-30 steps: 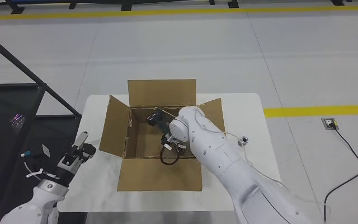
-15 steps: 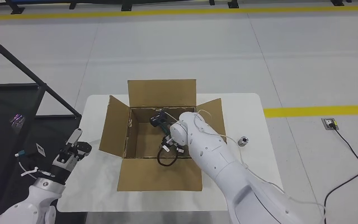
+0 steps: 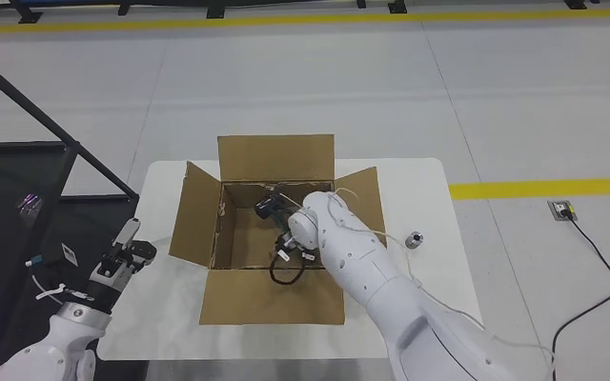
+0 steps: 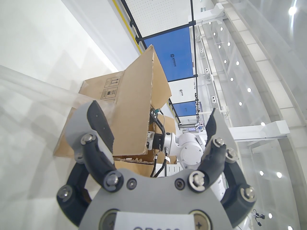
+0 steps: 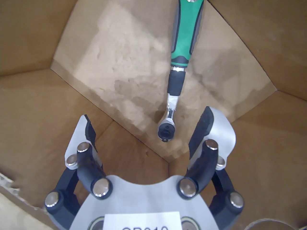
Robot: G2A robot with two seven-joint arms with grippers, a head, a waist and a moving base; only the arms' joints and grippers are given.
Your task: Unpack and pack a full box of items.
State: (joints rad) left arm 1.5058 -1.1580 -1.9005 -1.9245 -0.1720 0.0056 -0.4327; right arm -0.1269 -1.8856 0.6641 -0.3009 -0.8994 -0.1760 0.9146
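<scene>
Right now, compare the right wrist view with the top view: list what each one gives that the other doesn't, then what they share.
Right wrist view: a green-handled ratchet lying flat on the floor of the cardboard box, with the open right hand poised over its head end, not touching it. Top view: the white table, a small round metal part on it beside the box, and the left hand off the box's opposite side. Shared: the cardboard box, flaps open, with the right hand inside it.
</scene>
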